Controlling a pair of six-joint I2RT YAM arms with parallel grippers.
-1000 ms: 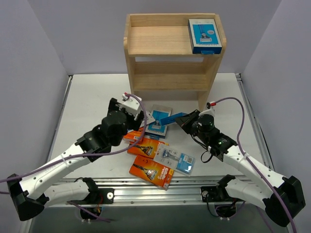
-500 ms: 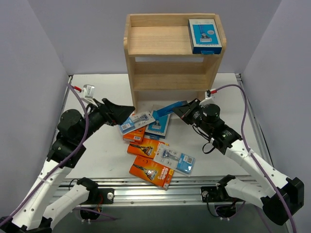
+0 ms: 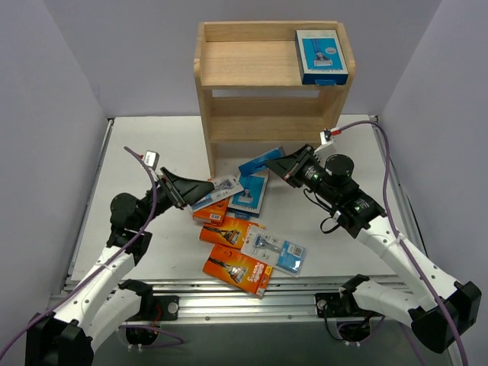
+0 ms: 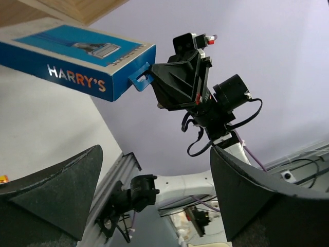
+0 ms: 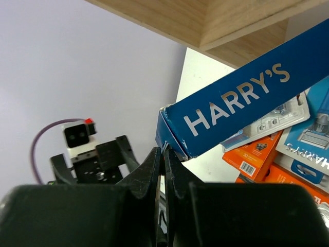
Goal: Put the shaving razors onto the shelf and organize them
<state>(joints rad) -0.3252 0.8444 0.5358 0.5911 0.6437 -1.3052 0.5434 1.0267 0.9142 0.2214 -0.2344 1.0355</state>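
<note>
I read top tier of shelf (image 3: 252, 62) free on left; blue-and-white box (image 3: 321, 56) fills its right end. Middle tier open across. Bottom opening partly blocked: blue box (image 3: 261, 162) in right gripper (image 3: 287, 166) hangs just before it. Table centre covered by pile of packs (image 3: 238, 232), with left gripper (image 3: 202, 187) at its left edge. Far-left table (image 3: 152, 145) bare, passable.

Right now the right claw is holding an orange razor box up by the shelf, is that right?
No, the box is blue, not orange. The right wrist view shows the right claw shut on the end of a blue Harry's box, held up by the shelf. The orange boxes lie on the table.
</note>
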